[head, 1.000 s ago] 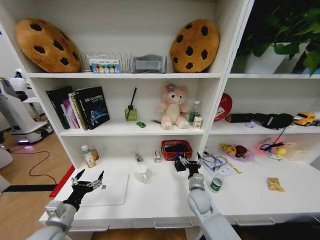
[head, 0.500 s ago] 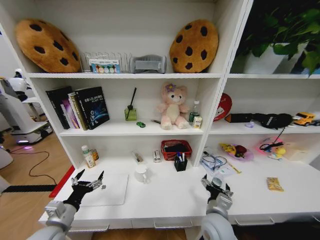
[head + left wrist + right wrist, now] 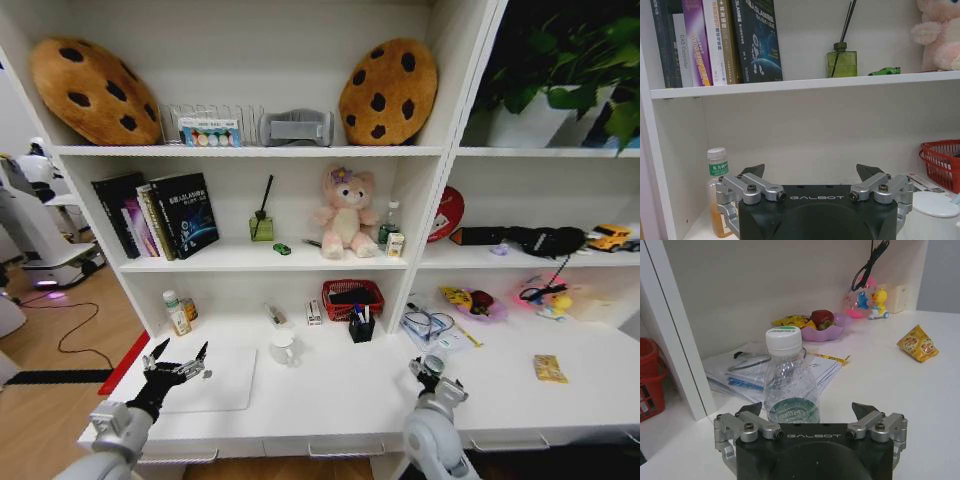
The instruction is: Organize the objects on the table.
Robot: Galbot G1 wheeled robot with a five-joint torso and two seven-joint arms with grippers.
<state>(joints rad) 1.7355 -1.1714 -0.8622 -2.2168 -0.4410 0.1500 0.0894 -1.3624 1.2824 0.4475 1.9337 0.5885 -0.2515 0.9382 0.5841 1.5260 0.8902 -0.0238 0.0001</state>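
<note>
bottle [image 3: 789, 382]: base hidden behind right gripper [image 3: 810, 412] body | red basket [image 3: 943, 162]: cut by edge | green toy car [image 3: 283, 249]: seemingly a car, too small

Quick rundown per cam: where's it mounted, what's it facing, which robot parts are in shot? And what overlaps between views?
Head view: on the robot's head, looking forward and down at the white desk and shelves; left gripper open over the laptop, right gripper at the small bottle.
Left wrist view: on the left arm, facing the shelf back; open left gripper in the foreground.
Right wrist view: on the right arm, facing the bottle; open right gripper around it, not closed.
Shared: red basket appears in all three.
</note>
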